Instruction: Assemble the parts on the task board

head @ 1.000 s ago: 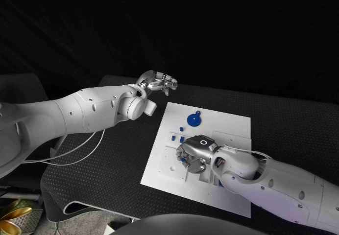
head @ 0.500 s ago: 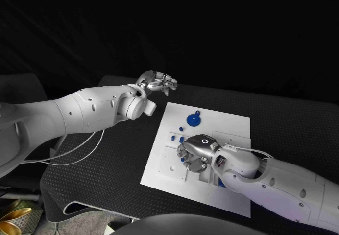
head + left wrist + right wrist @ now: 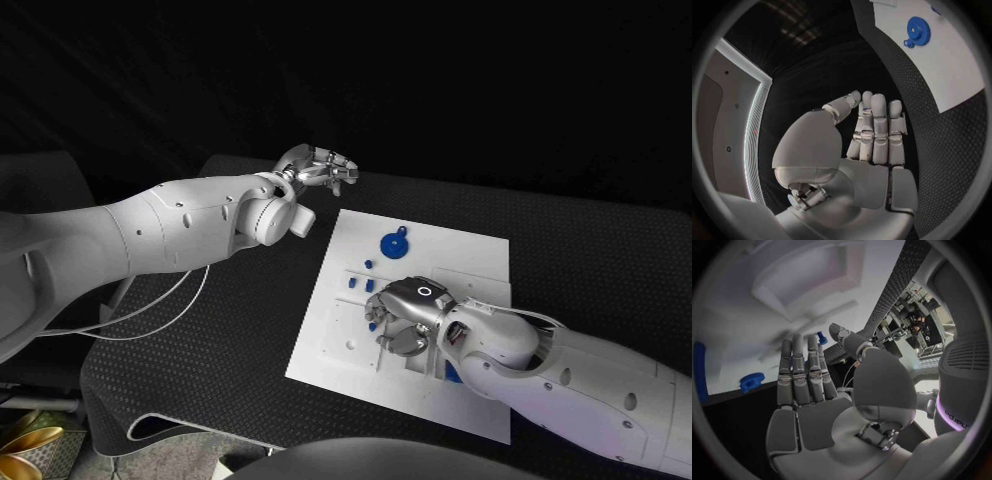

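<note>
White and matte, the task board (image 3: 433, 385) lies as a flat rectangle on the black, finely pebbled table (image 3: 202, 350), its near corner closest to me. My right hand (image 3: 404, 318), silver with smooth rounded knuckle shells, hovers low over the middle of the board; in the right wrist view its fingers (image 3: 801, 375) stretch out straight and side by side, the palm bare, nothing in its grasp. Just off those fingertips a small blue peg (image 3: 821, 337) stands on the board, and a toothed blue gear (image 3: 751, 381) sits by the board's edge. From above, small blue parts (image 3: 352, 283) stand in a short row just left of my right hand, toward the board's left edge. Farther on, a round blue gear with a small lobe (image 3: 395, 243) lies flat near the board's far end. Farthest and to the left, my left hand (image 3: 319, 169) hangs above the table beyond the board's far left corner, fingers (image 3: 876, 130) extended together, released and holding nothing.
</note>
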